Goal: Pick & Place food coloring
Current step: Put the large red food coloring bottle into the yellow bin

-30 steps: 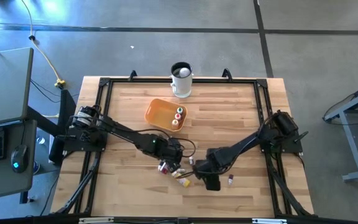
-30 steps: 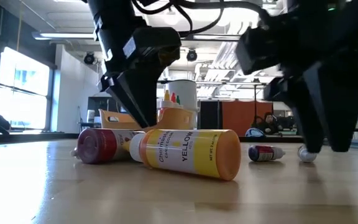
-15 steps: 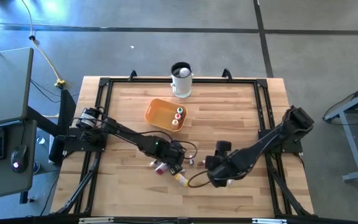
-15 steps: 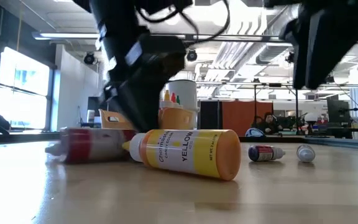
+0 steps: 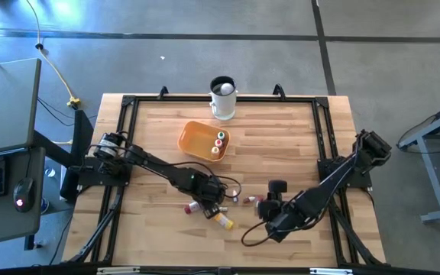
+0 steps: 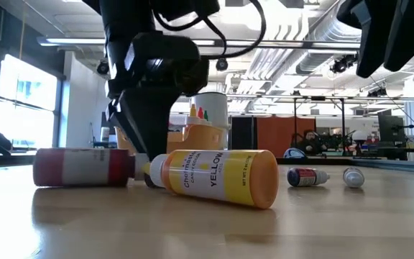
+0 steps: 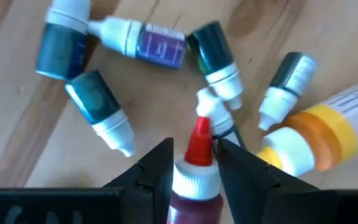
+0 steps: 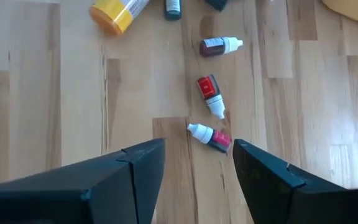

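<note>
My left gripper (image 7: 194, 163) is part open over the red bottle (image 7: 193, 180) lying on the table (image 5: 281, 145), while my right gripper (image 8: 196, 163) hangs open above it.

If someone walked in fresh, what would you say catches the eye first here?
Probably the yellow bottle lying on its side in the table's near middle, with the left gripper beside it, fingers part open over a red-capped bottle. Behind them sits the orange bowl, holding a few bottles.
</note>
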{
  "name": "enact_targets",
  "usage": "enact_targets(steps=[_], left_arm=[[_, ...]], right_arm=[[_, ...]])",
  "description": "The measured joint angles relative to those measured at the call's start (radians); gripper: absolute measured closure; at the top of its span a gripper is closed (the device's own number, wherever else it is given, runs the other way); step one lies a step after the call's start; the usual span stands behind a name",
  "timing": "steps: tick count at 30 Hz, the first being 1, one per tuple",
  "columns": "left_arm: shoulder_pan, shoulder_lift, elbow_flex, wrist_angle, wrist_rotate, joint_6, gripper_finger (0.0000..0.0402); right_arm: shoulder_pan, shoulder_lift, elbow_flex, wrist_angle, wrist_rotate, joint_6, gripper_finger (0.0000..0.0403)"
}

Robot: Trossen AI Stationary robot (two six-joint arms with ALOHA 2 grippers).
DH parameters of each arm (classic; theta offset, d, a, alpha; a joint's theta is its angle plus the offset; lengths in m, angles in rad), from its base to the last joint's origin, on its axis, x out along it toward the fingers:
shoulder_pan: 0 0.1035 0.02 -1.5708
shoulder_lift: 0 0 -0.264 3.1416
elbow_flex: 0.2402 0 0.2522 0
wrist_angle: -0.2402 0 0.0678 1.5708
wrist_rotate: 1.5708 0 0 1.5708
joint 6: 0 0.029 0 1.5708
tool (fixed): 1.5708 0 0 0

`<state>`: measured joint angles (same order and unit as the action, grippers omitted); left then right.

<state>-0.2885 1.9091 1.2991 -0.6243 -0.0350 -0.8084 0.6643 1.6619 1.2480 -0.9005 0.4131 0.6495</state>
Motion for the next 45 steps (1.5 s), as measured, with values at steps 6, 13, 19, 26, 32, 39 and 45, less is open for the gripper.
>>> enact_targets(steps=[6,13,19,26,32,39,45], left_arm=[[0.0,0.002,0.0,-0.008,0.002,0.075,0.028],[0.0,0.002,0.0,-0.049,0.015,0.184,0.0279],[0.0,0.002,0.0,-0.089,0.021,0.184,0.0279],[0.0,0.002,0.0,-0.085,0.018,0.202,0.0279],[0.001,0.002,0.0,-0.08,-0.003,0.202,0.0279],[0.001,0.002,0.0,-0.083,-0.039,0.282,0.0279],[0.001,0.002,0.0,-0.083,-0.035,0.281,0.0279]], right_arm=[[0.0,0.0,0.0,0.0,0.0,-0.003,0.0219],[0.0,0.0,0.0,0.0,-0.001,-0.003,0.0219],[-0.002,0.0,0.0,0.001,0.001,-0.003,0.0217],[-0.003,0.0,0.0,0.004,0.004,-0.003,0.0221],[-0.003,0.0,0.0,0.006,0.004,-0.017,0.0222],[-0.003,0.0,0.0,0.048,0.0,-0.056,0.0222],[-0.003,0.0,0.0,0.053,0.001,-0.083,0.0222]])
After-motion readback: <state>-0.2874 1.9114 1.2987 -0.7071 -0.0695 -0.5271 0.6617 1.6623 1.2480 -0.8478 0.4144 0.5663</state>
